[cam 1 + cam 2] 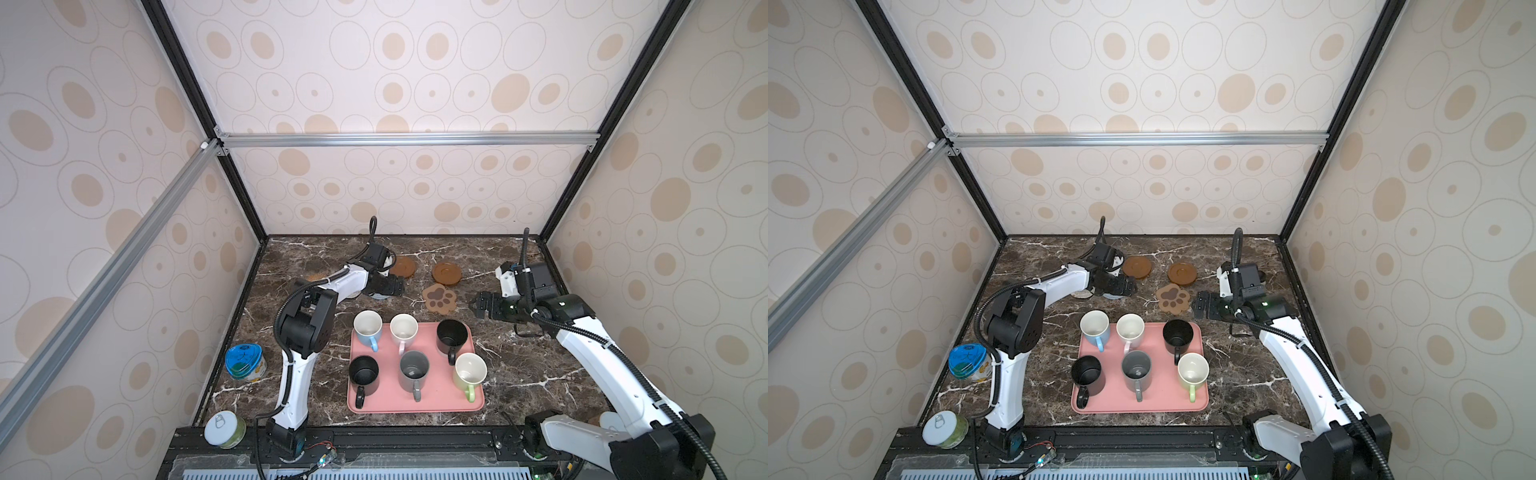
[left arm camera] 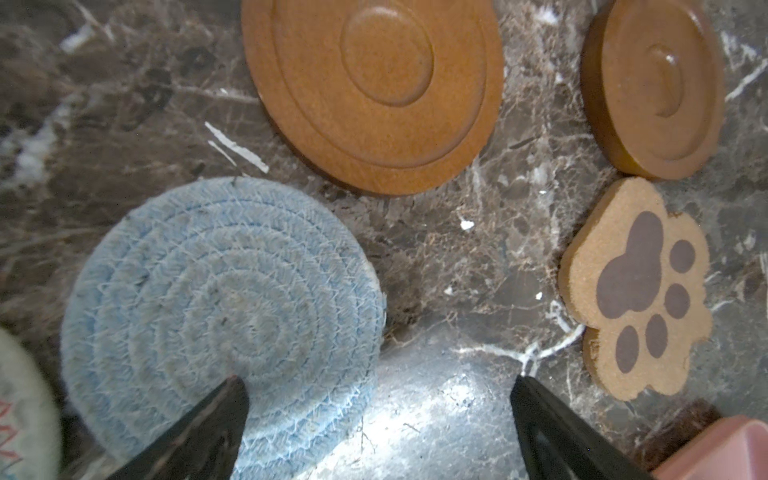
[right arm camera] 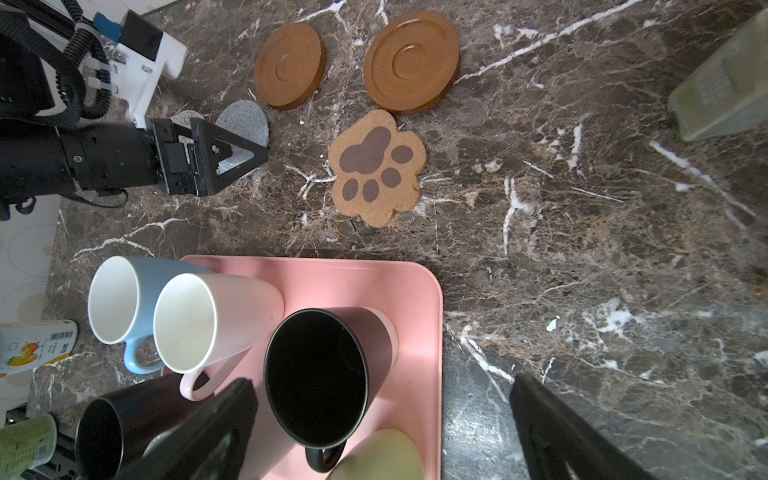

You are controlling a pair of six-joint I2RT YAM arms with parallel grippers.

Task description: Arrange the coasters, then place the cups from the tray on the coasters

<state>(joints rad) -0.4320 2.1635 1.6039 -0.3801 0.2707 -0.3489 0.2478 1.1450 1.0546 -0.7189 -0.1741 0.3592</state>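
Hovering over the grey-blue woven coaster [image 2: 220,307] near the table's [image 1: 519,374] far edge: left gripper [image 2: 378,388], jaws spread, empty | coaster is likely handling light, soft, floppy; pinch its rim | right gripper [image 1: 476,306] is standing open, empty | mugs [image 1: 413,368] are sitting on pink tray [image 1: 432,405]

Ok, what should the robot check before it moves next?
1. Left hand open and empty: ok.
2. Right hand open and empty: ok.
3. Blue woven coaster lying flat below the left hand: ok.
4. Paw coaster clear of the pink tray: ok.
5. Six cups upright on the tray: ok.
6. Other coasters all in view: cannot tell, the left arm hides some.
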